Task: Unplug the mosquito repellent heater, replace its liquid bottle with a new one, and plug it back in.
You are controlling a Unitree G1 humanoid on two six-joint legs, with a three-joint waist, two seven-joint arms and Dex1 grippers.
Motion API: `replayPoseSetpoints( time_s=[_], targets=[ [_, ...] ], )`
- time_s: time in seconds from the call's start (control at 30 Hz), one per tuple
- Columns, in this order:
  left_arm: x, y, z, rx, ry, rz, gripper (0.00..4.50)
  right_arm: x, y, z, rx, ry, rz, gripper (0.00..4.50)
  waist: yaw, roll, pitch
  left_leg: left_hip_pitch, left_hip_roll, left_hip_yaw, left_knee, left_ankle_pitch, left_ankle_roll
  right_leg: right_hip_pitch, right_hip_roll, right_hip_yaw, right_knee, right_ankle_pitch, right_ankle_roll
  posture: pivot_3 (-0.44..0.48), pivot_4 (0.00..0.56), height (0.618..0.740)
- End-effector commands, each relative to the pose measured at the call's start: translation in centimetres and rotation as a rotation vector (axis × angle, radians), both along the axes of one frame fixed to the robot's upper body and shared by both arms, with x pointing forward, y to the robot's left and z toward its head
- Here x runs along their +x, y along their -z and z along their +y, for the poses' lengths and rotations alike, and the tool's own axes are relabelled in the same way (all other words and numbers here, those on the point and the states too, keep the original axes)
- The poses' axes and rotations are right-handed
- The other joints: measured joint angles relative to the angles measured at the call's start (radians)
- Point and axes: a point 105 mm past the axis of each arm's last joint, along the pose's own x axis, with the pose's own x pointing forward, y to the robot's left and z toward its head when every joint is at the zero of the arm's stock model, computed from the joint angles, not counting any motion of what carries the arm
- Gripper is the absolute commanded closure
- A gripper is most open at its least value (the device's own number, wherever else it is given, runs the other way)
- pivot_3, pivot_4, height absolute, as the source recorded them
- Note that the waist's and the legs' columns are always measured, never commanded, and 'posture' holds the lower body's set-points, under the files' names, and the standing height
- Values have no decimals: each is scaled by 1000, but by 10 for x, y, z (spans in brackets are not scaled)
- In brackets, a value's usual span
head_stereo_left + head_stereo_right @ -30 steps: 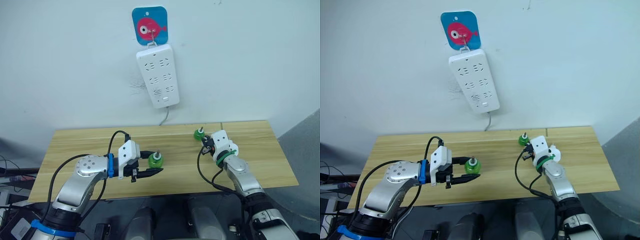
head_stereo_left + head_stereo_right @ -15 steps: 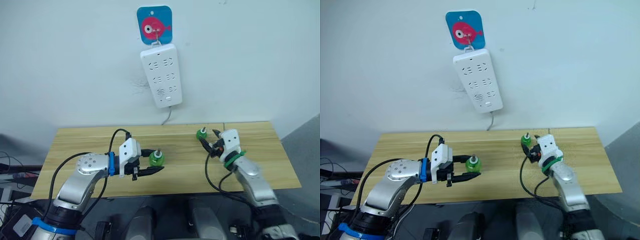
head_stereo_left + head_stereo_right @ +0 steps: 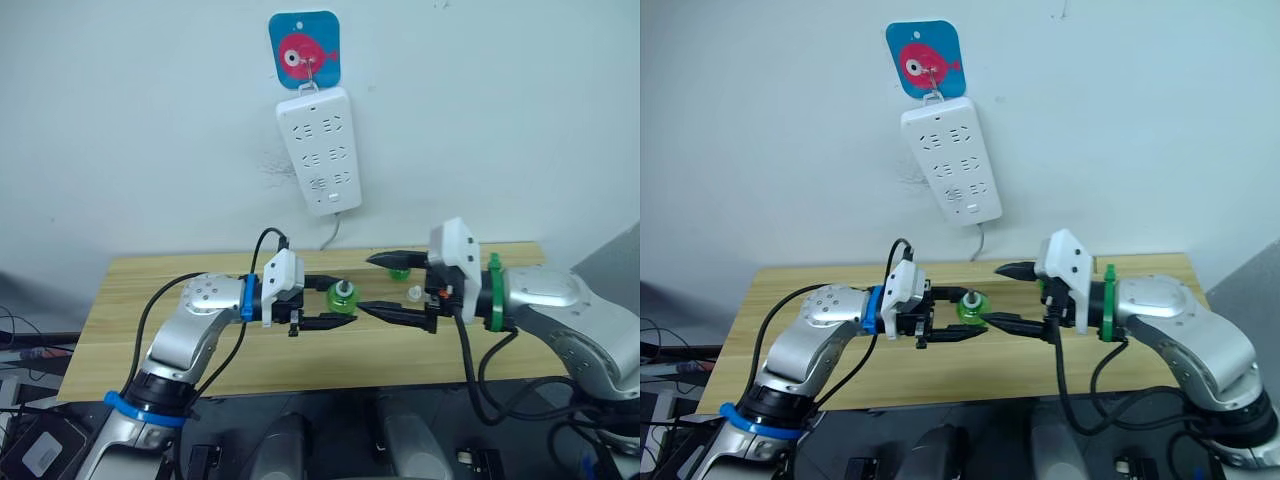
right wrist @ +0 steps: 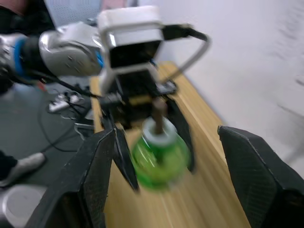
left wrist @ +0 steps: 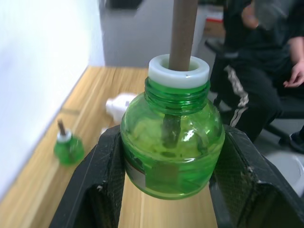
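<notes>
Left claw [image 3: 335,309]: is gripping the bottle [image 3: 342,296] by its belly and holding it higher and nearer the centre than a second ago.
Right claw [image 3: 382,285]: has swung up from low over the counter [image 3: 160,285] and is now facing the bottle, fingers spread wide, nothing in them.
Old bottle [image 5: 68,146]: is standing on the counter by the wall.
Heater [image 5: 118,105]: is lying on the counter, unplugged, away from the strip [image 3: 318,150].
Meaning: a bottle handover or regrasp is probably starting; fitting is still undone.

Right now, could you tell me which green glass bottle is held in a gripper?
The green glass bottle clamped in the left gripper; the other bottle stands free on the table.
</notes>
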Motion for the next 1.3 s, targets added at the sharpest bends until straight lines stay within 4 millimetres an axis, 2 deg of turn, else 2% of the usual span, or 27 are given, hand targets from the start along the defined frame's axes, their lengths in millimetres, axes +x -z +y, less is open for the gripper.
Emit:
replayPoseSetpoints(
  time_s=[0.03, 0.23, 0.27, 0.33, 0.53, 0.7, 0.93, 1.0, 1.1, 1.17, 1.23, 1.3],
  targets=[
    [0, -5, -2, -21, 21, -20, 2228, -3, -2, 5, -6, -34, -6, 937, 0, 0, 0, 0, -1, 0, 0, 0, 0, 0, 0, 0, 0, 0, 0, -192, 195, 740],
    [1, -3, -3, -31, 24, -26, 2228, 1, 1, 9, 2, -20, 0, 937, 1, 0, 0, 0, -2, -1, 0, 0, 1, -1, -2, 0, 0, 0, 0, -186, 186, 740],
    [0, -3, -3, -32, 25, -28, 2228, 2, 1, 9, 8, -18, 0, 1103, 1, 0, 0, 0, -2, -1, 0, 0, 1, -1, -2, 0, 0, 0, 0, -185, 185, 740],
    [0, -3, -3, -34, 26, -31, 2228, 3, 0, 11, 16, -15, 0, 1528, 1, 0, 0, 0, -2, -1, 0, 0, 1, -1, -2, 0, 0, 0, 0, -185, 183, 740],
    [1, -5, -5, -51, 25, -33, 2228, 2, 6, 13, -14, -21, -9, 3706, 1, 0, 0, 0, -2, -1, 0, 0, 0, -1, -2, 1, 0, 0, 0, -183, 181, 740],
    [2, -9, -7, -78, 13, -26, 2228, 2, 8, 11, -38, -21, -44, 3716, 1, 0, 0, 0, -2, -1, 0, 0, 0, -1, -2, 0, 0, 0, 0, -183, 179, 740],
    [3, -19, -6, -150, -2, -17, 2228, 9, -1, 0, 4, 34, -51, 3716, 1, 0, -2, 0, -2, -1, 1, 0, 0, -1, -2, 1, 1, 0, 0, -188, 163, 740],
    [4, -15, -4, -126, -1, -23, 1520, 11, -3, -6, 18, 57, -43, 3716, 1, 0, -4, 0, -2, -1, 1, 0, 0, -1, -2, 1, 1, 0, 0, -190, 160, 740],
    [6, -9, 0, -94, -24, -15, 756, 15, -7, -13, 46, 91, -36, 3716, 1, 0, -5, 0, -2, -1, 1, 0, 0, -1, -2, 1, 1, 0, 0, -196, 151, 740],
    [6, -2, 5, -69, -42, 53, 171, 18, -14, -19, 99, 132, -15, 3716, 0, 0, -6, 0, -2, 0, 1, 0, 0, -1, -2, 1, 1, 1, 0, -201, 141, 740],
    [6, 0, 8, -85, -72, 131, 131, 23, -22, -27, 192, 191, 32, 3716, -1, 0, -10, 0, -2, 0, 1, 0, 0, -1, -2, 1, 1, 1, 0, -197, 134, 740],
    [6, -7, 6, -139, -101, 218, 131, 26, -27, -35, 287, 250, 93, 3716, -1, 0, -13, 0, -2, 0, 1, 0, 0, -1, -2, 1, 2, 1, 0, -192, 129, 740]
  ],
)
